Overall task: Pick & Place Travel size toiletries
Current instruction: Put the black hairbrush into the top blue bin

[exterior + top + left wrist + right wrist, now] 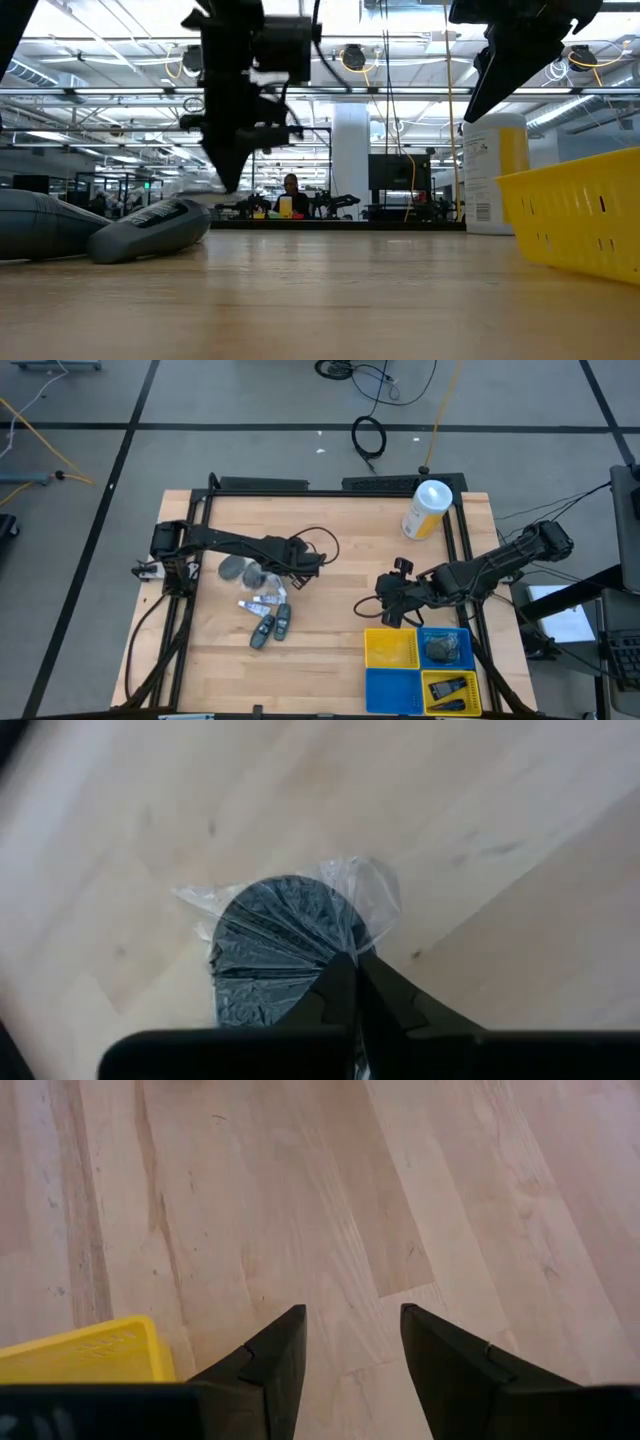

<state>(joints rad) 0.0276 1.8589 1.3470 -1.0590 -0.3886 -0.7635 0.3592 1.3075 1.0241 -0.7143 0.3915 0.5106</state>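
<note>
A greyish round piece in clear wrap (275, 955) sits right at the tips of my shut left gripper (352, 970), which hangs over the item pile (270, 573). Another round piece (234, 568) lies on the table beside it. Small white tubes (262, 603) and two dark grey oblong pieces (272, 628) lie flat nearer the near edge. My right gripper (352, 1330) is open over bare wood at the far-left corner of the yellow basket (392, 648), touching nothing. My left gripper is shut on the round piece's clear wrap, at its edge (350, 942), pinched between the two fingertips. The fingers point down at it from above. Whether the piece is clear of the table or rests on it, I cannot tell.
A white-and-yellow canister (427, 510) stands near the table's far right corner. Yellow and blue baskets fill the near right corner; the blue one (446, 648) holds a round piece and a yellow one (450, 690) a dark piece. Bare wood lies between the pile and the baskets.
</note>
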